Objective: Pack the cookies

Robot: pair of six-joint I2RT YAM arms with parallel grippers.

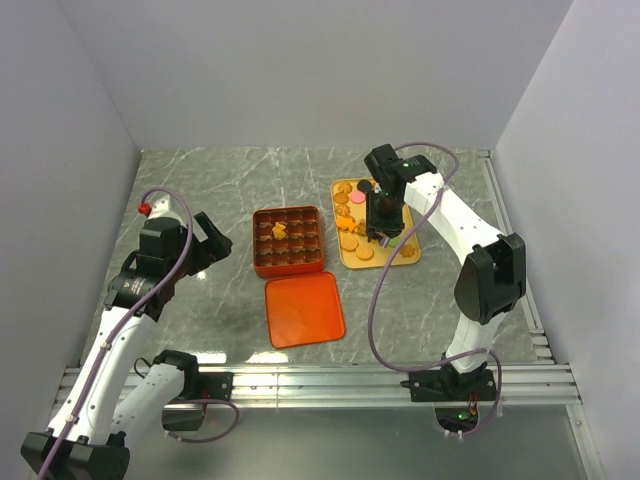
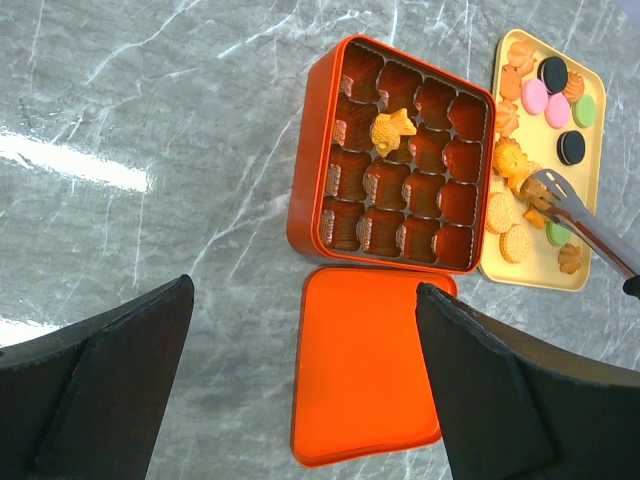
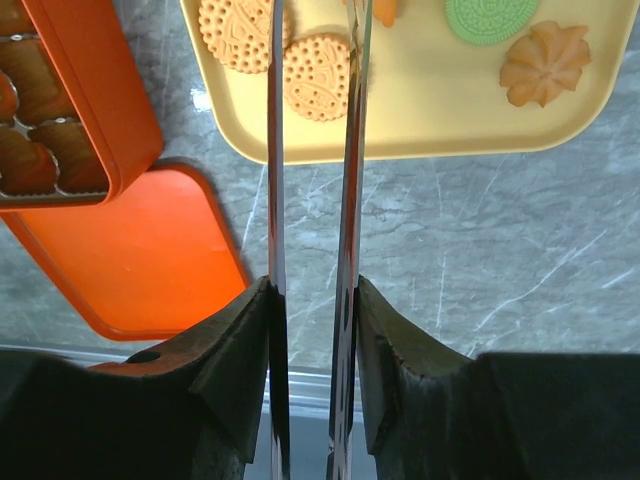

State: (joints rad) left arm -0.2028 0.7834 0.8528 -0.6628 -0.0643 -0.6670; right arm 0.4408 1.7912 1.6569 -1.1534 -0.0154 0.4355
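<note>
- The cookies (image 2: pixel 515 243) lie flat and face up on the yellow tray (image 3: pixel 450 110), right of centre on the desk (image 2: pixel 150 100). Most are round, so I read no heading off them. They sit in loose rows along the tray's long axis, which runs near to far.
- One lone cookie (image 2: pixel 392 130) sits in the box (image 2: pixel 305 200), in the second cell from the left of the second row from the far edge. It is propped at a tilt rather than lying flat.
- The right jaws are clamped on a pair of tongs (image 3: pixel 275 150), squeezing both blades. The tips reach over the middle of the tray. I cannot tell whether they hold a cookie.
- Only a thin strip of desk separates the tray from the box.
- The lid (image 2: pixel 368 380) lies flat on the near side of the box, its far edge just beside the box's near wall.
- The left jaws stand wide, holding nothing, and hover left of the box. Bare desk lies between them and the box's left wall.
</note>
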